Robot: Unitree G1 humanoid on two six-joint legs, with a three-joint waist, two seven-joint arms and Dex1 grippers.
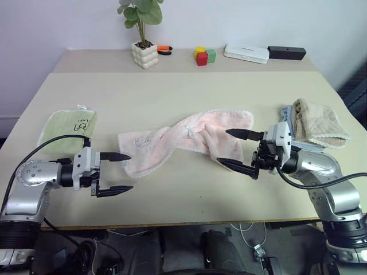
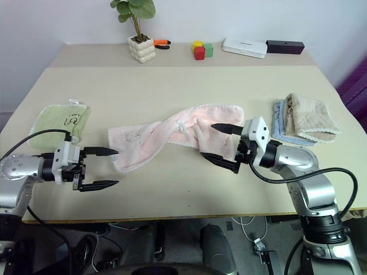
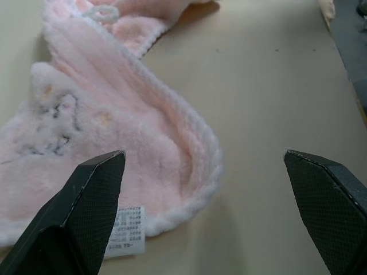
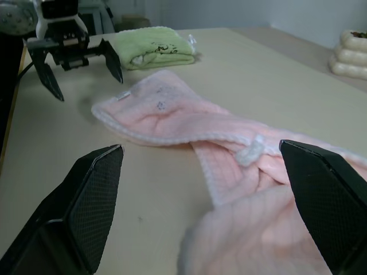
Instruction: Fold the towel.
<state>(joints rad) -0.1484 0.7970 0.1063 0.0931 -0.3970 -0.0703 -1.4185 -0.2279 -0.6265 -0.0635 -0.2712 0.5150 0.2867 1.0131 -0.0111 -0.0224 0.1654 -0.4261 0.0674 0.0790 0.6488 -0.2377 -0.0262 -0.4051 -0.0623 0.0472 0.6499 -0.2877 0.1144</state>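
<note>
The pale pink towel (image 1: 183, 137) lies crumpled and twisted across the middle of the table, with a dark printed mark (image 1: 141, 143) near its left end and a white loop tag (image 1: 189, 131) at the twist. My left gripper (image 1: 119, 172) is open, just left of the towel's left end, fingers pointing at it. My right gripper (image 1: 239, 150) is open at the towel's right end, its fingers hovering well above the cloth. In the left wrist view the towel's corner with a white label (image 3: 125, 228) lies between the fingers. The right wrist view looks along the towel (image 4: 229, 149) toward the left gripper (image 4: 74, 63).
A folded light green towel (image 1: 69, 129) lies at the left edge. Folded beige and blue cloths (image 1: 315, 126) sit at the right. Along the back stand a potted plant (image 1: 143, 40), coloured blocks (image 1: 203, 55), a white box (image 1: 246, 53) and a black box (image 1: 287, 52).
</note>
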